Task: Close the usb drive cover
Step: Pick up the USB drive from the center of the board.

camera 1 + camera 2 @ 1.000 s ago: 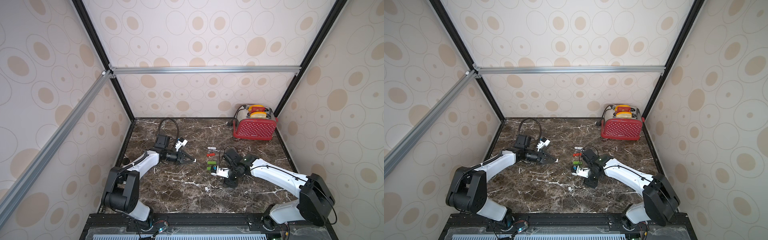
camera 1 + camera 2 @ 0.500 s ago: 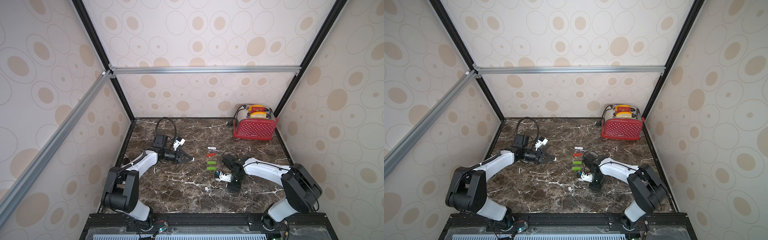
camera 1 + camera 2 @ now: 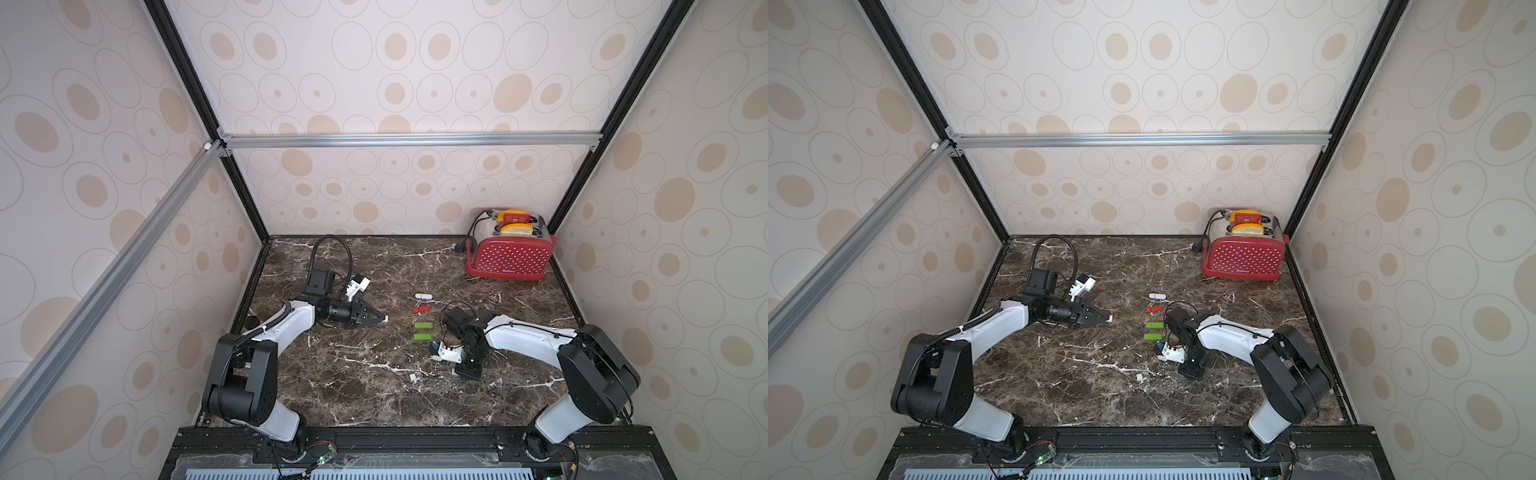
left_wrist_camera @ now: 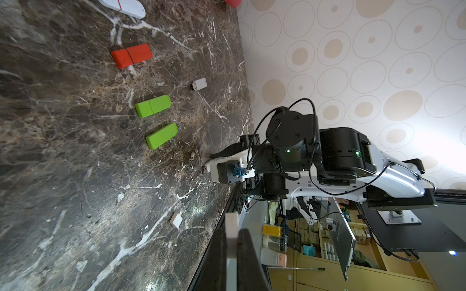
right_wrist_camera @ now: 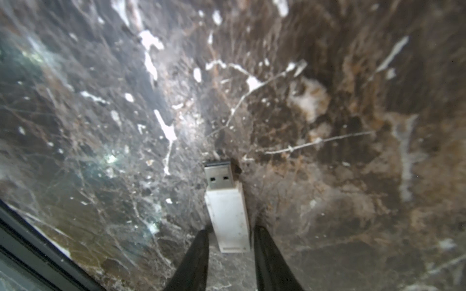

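The white usb drive [image 5: 227, 214] lay flat on the marble worktop [image 3: 353, 399], its bare metal plug [image 5: 219, 177] pointing away from the right hand [image 5: 230, 230]. That hand stood low over the drive's rear end with its jaws parted a little — a finger [image 5: 196, 252] on each side of the casing, a sliver of worktop showing beside one, while whether the other touched the casing could not be told. The left hand [image 3: 383, 319] was well apart across the worktop, closed tight on a small white cover [image 4: 232, 223] pinched at its fingertips. Between the two hands lay a row of other drives — a white drive [image 3: 424, 296] farthest back, then a red drive [image 3: 421, 309], then two green drives [image 3: 423, 325]. A loose white piece [image 3: 412, 377] sat on the worktop near the right hand.
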`<action>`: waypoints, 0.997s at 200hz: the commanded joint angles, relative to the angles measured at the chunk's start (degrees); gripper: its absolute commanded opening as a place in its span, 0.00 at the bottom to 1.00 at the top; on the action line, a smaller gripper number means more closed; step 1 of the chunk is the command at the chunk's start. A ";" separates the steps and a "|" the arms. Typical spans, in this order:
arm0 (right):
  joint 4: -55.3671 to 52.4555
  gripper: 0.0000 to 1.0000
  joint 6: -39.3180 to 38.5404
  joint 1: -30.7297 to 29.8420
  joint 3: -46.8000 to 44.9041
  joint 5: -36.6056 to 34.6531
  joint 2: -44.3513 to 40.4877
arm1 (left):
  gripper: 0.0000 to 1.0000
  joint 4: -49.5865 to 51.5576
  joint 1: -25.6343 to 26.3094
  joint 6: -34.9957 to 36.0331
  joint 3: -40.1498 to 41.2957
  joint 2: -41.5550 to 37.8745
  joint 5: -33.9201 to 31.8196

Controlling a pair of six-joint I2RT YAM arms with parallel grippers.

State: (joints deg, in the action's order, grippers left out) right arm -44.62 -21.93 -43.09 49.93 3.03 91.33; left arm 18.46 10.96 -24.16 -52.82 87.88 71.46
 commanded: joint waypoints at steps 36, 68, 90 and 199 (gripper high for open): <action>3.12 0.20 -0.63 -0.06 -2.64 -0.74 0.60 | 0.00 0.53 -0.58 1.33 -1.85 -1.19 -0.02; 4.19 0.14 -1.00 -0.15 -3.17 -0.72 -1.48 | 0.00 0.44 -0.65 1.23 -1.76 -1.22 0.00; 4.13 0.11 -1.03 -0.09 -2.07 0.56 -3.87 | 0.00 -0.75 -0.55 -0.17 -1.51 -0.65 0.08; 14.69 0.07 -5.21 -0.29 5.90 11.99 -14.08 | 0.00 -2.76 6.07 -2.09 -1.90 3.35 5.61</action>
State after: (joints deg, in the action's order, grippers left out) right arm -33.74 -25.67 -43.09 53.28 10.98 77.97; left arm 16.32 15.57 -25.10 -52.82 89.73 73.80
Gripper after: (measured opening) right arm 0.190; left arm 0.089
